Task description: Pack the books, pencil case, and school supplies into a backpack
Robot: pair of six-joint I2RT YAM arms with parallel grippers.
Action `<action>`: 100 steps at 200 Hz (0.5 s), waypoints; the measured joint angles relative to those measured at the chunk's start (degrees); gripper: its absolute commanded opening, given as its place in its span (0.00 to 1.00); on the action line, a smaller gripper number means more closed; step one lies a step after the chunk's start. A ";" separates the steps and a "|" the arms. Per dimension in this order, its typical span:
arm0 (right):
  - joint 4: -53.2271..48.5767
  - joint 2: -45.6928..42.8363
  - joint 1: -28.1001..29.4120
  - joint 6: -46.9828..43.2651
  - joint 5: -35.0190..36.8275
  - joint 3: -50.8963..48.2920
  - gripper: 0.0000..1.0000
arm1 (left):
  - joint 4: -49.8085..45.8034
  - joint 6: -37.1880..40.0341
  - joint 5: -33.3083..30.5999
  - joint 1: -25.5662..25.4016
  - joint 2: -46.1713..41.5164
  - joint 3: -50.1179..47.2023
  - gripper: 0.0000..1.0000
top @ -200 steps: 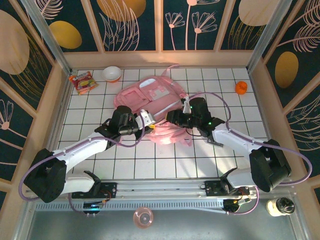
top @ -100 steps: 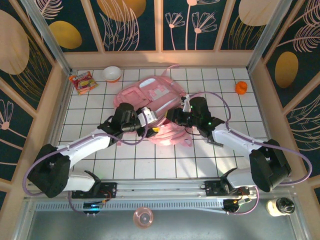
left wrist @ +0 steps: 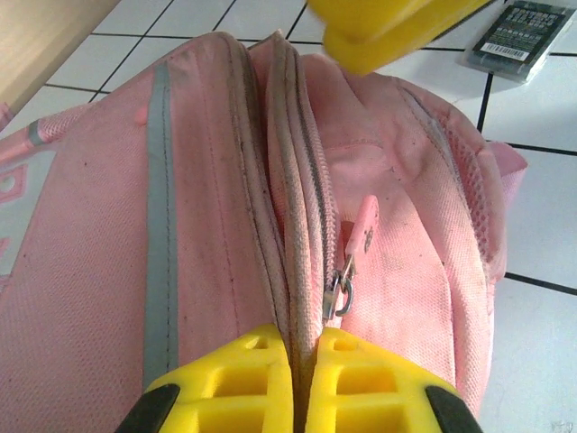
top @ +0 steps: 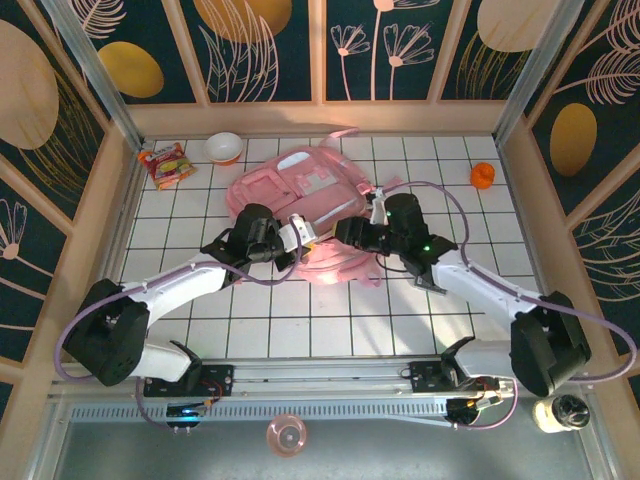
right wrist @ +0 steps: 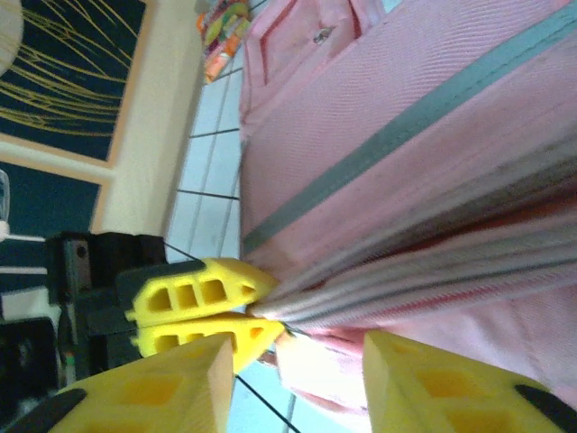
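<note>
Both my arms have pushed in toward the middle, and my left pincer (left wrist: pixel 299 338) is now pressed together on the backpack (left wrist: pixel 207 198), right at its zip seam (left wrist: pixel 302 162). The seam runs straight away from it, shut, with the pull (left wrist: pixel 352 262) just ahead to the right. My right pincer (right wrist: pixel 297 352) faces it along the same seam, spread. The backpack lies in the middle of the bench (top: pixel 250 320), soft, pink and grey-striped, with the gadget (left wrist: pixel 509 36) beyond it.

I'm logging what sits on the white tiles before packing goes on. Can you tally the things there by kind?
Pink backpack: 1
Snack packet: 1
Bowl: 1
Small orange object: 1
Dark grey gadget: 1
Total: 5
</note>
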 measured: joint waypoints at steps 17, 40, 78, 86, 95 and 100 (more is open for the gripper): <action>-4.85 -2.08 -0.13 -4.39 1.27 0.28 0.45 | 0.00 -0.76 0.44 0.13 -0.13 0.00 0.00; -11.10 -3.72 1.57 -9.62 3.78 0.39 0.45 | 0.00 -1.81 1.44 0.35 -0.26 -0.02 0.00; -15.61 -2.01 7.26 -15.13 6.32 1.14 0.50 | -0.28 -3.06 3.02 0.37 -0.37 -0.02 0.00; -15.67 -0.92 7.52 -15.91 6.71 1.73 0.50 | -0.46 -3.30 3.30 0.37 -0.37 -0.02 0.00; -15.45 0.46 7.56 -16.48 7.32 2.47 0.50 | -0.57 -3.45 3.61 0.37 -0.37 -0.02 0.00; -15.28 1.18 7.54 -16.74 7.39 2.89 0.50 | -0.63 -3.45 3.76 0.37 -0.37 -0.02 0.00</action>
